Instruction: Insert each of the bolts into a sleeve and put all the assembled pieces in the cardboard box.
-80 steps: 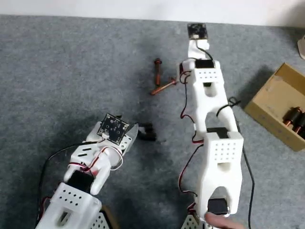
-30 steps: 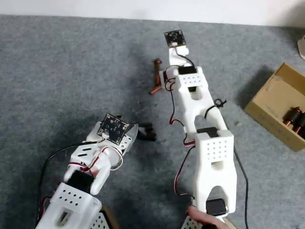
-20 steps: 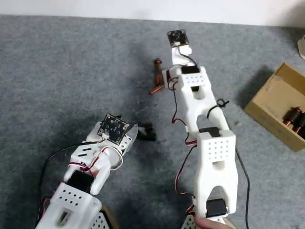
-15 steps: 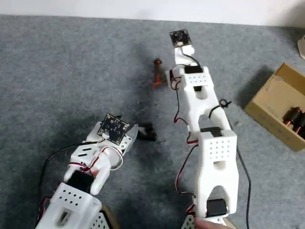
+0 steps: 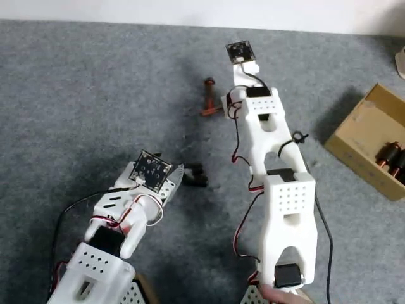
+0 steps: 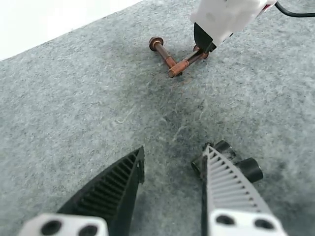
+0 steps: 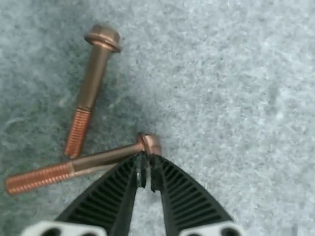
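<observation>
Two copper bolts lie at the far middle of the grey mat: one apart, the other crosswise beside it. My right gripper is shut, its tips touching the second bolt just by the head. Two black sleeves lie close together nearer the front. My left gripper is open and low over the mat, one finger right beside the sleeves, nothing between the fingers. The cardboard box stands at the right edge.
Inside the box lie several assembled copper-and-black pieces. The right arm stretches across the middle of the mat between the sleeves and the box. In the left wrist view the right gripper stands beyond the bolts. A hand shows at the right arm's base.
The right arm swung left toward the bolts, and the bolt at its tips turned from slanting to crosswise. The left arm and sleeves stayed put.
</observation>
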